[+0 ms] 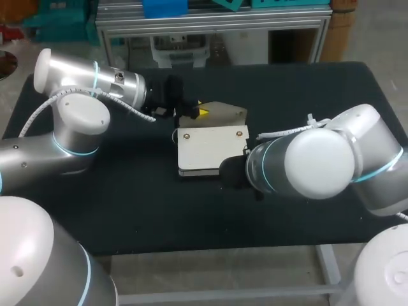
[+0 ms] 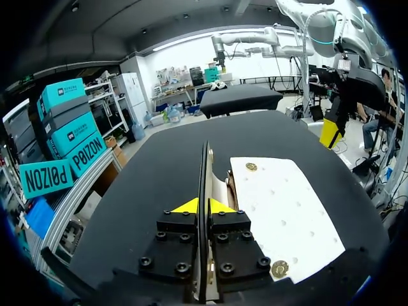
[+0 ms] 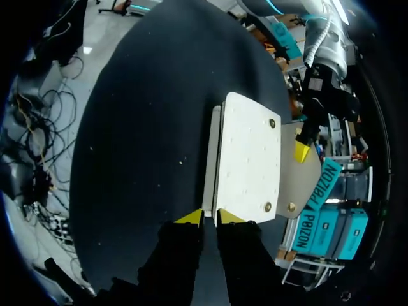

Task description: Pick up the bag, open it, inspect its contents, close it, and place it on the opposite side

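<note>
While it lay flat near the middle of the table [image 1: 127, 210], the bag [image 1: 207, 152] showed its cream front uppermost, with the tan flap [image 1: 226, 115] folded open toward the far side.

Left gripper [image 2: 205, 205]: clamped tight on the flap's thin edge, which ran edge-on between the yellow tips.

Right gripper [image 3: 210, 218]: drawn narrow across the thickness of the bag's side edge, pinching it at the end away from the flap.

Fittings: small brass-coloured snap studs [image 2: 252, 167] on the front panel.

Handling, as judged: light; panels fairly stiff and board-like; flap bending only along its fold; surface smooth, so a shallow pinch might slip. Best holds: flap rim and side edge, clear of the studs.
</note>
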Tool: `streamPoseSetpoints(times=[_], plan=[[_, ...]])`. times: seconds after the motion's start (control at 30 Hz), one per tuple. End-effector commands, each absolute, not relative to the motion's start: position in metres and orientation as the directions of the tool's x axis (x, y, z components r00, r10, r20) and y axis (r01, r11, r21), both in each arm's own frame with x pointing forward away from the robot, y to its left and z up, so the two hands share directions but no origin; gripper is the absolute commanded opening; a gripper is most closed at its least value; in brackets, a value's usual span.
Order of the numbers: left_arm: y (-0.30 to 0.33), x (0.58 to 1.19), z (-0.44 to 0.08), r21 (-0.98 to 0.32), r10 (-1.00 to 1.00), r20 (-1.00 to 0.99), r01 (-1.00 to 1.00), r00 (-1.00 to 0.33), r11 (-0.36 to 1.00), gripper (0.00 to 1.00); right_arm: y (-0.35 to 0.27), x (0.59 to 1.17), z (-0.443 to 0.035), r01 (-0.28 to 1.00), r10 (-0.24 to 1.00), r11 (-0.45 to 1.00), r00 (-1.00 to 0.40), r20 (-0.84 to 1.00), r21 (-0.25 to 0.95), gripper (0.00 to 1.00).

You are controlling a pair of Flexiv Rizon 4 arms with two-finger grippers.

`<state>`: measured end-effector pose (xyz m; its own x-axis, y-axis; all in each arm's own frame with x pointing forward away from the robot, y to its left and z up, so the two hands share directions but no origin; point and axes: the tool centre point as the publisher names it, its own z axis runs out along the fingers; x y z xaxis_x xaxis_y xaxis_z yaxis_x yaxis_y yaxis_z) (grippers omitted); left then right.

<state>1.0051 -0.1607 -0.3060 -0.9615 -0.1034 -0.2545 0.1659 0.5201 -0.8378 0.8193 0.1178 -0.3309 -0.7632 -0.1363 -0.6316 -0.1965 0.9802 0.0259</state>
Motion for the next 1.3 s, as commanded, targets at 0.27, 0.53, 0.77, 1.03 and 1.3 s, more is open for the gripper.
streamPoseSetpoints(times=[0.27, 0.53, 0.77, 1.03, 1.3], plan=[[-0.157, 1.013, -0.319, -0.865, -0.115, -0.209, 0.129, -0.971, 0.484, 0.00, 0.112, 0.826, -0.360, -0.193, -0.107, 0.981, -0.618, -0.779, 0.018, 0.31], [-0.160, 1.011, -0.321, -0.869, -0.096, -0.190, 0.122, -0.977, 0.479, 0.00, 0.119, 0.846, -0.362, -0.209, -0.119, 0.978, -0.566, -0.816, 0.002, 0.24], [-0.162, 1.010, -0.321, -0.873, -0.078, -0.170, 0.113, -0.982, 0.474, 0.00, 0.127, 0.861, -0.371, -0.219, -0.147, 0.975, -0.552, -0.820, -0.027, 0.24], [-0.161, 1.013, -0.325, -0.873, -0.082, -0.151, 0.094, -0.985, 0.480, 0.00, 0.132, 0.868, -0.378, -0.214, -0.159, 0.976, -0.545, -0.823, -0.047, 0.24], [-0.160, 1.012, -0.327, -0.876, -0.073, -0.136, 0.086, -0.988, 0.474, 0.00, 0.129, 0.876, -0.378, -0.200, -0.145, 0.979, -0.534, -0.833, -0.042, 0.24]])
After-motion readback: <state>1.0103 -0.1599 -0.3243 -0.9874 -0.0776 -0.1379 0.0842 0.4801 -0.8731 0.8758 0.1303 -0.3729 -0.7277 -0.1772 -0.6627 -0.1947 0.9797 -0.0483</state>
